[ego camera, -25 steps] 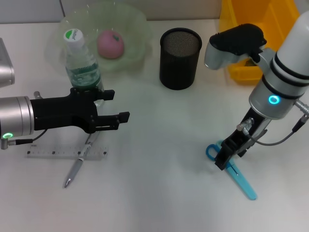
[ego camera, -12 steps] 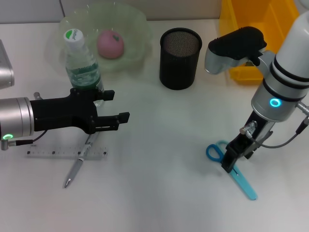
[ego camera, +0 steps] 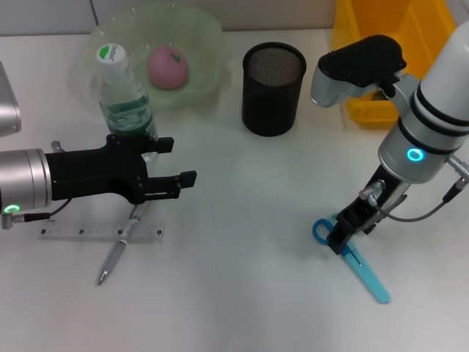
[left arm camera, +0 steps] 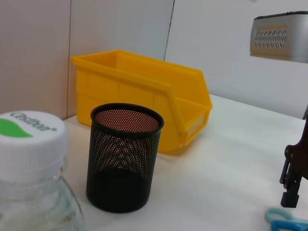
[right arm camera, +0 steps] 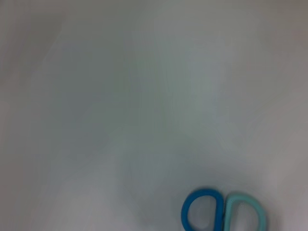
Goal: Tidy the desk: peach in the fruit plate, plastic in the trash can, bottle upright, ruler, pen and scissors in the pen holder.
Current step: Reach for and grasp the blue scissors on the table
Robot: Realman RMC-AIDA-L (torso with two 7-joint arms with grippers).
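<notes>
Scissors [ego camera: 350, 253], ruler [ego camera: 88, 233] on desk [ego camera: 242, 242]

The white cap [left arm camera: 30, 144] of the bottle [ego camera: 126, 99] carries a green leaf mark and the word "Cestbon".

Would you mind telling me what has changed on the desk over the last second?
Only the right tool moved: it drifted a little to the robot's right along the scissors, then came back over the handles; the scissors lie where they were. The left tool, bottle, ruler, pen, peach and pen holder are unchanged.
</notes>
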